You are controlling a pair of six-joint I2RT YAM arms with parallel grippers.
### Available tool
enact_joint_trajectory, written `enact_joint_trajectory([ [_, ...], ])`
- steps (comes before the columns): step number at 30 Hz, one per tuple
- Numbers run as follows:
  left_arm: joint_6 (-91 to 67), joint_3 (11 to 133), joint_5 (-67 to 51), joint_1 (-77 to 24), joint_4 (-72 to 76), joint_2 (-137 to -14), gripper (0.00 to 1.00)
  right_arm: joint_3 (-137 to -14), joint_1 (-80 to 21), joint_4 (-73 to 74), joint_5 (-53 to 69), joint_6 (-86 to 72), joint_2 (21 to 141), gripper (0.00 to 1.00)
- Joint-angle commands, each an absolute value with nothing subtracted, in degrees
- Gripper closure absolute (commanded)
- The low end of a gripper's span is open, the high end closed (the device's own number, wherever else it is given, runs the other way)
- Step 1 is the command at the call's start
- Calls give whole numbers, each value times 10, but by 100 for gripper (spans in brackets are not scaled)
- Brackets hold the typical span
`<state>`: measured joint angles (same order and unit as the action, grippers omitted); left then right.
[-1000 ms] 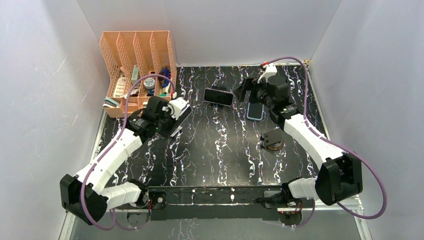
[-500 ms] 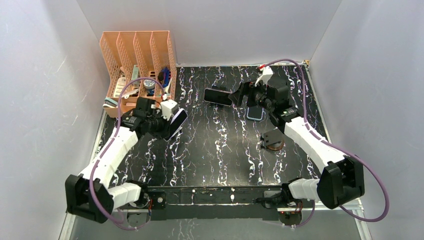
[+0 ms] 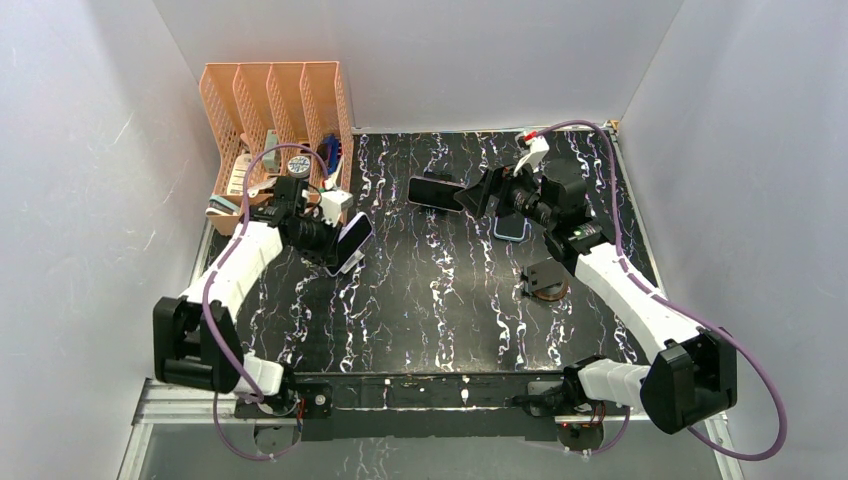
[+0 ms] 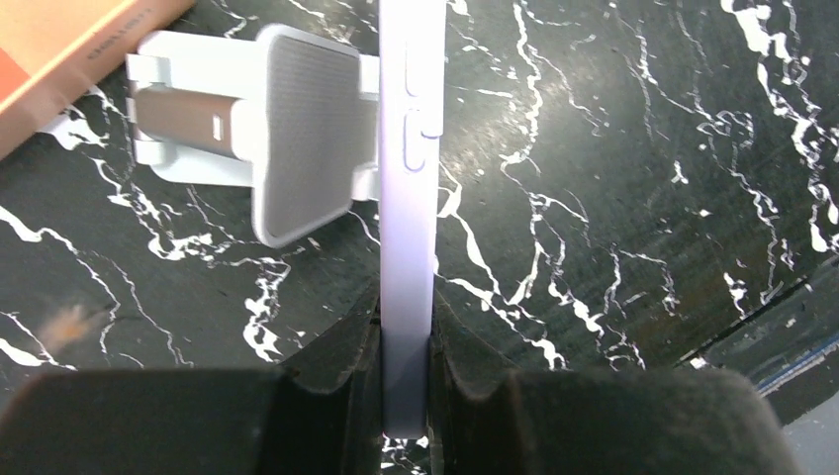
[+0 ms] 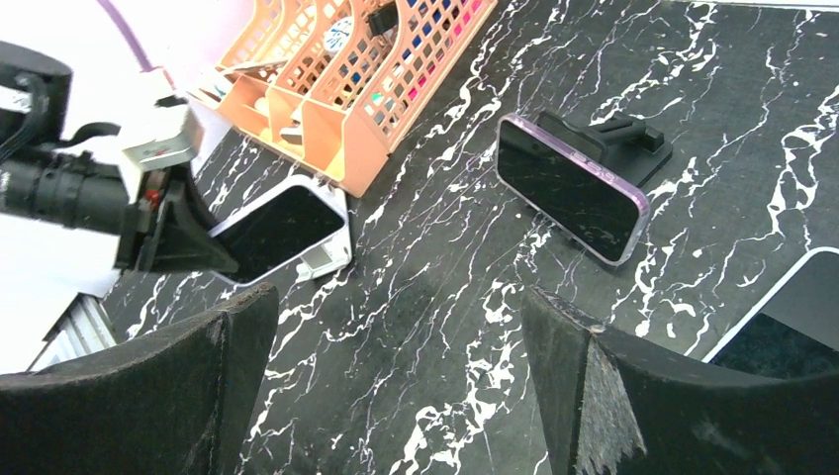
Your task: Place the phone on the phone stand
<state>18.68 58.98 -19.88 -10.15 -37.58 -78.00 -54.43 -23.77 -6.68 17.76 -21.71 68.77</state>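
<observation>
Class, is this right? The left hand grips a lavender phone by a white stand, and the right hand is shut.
No: the right hand is open, as the right wrist view shows. The left hand does grip the lavender phone by the white stand.

the left arm [image 3: 235,272] reaches forward along its own side, wrist turned inward, and the left gripper [image 4: 406,312] is clamped tight on the phone [image 4: 406,178]. the right arm [image 3: 625,285] stretches toward the far side, wrist pointing left, the right gripper [image 5: 401,297] spread wide, holding nothing.
</observation>
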Motion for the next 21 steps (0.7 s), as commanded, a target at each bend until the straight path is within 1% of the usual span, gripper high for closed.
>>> enact_joint_trajectory([
  [1,218,635,-212,-78,-379,-817,100,-544,-239,-94,200,-221,677,1],
  [9,231,630,-224,-33,-358,-820,100,-532,-240,-95,207,-220,664,1],
  [21,236,592,-318,-26,-338,-839,100,-526,-241,-101,211,-217,663,1],
])
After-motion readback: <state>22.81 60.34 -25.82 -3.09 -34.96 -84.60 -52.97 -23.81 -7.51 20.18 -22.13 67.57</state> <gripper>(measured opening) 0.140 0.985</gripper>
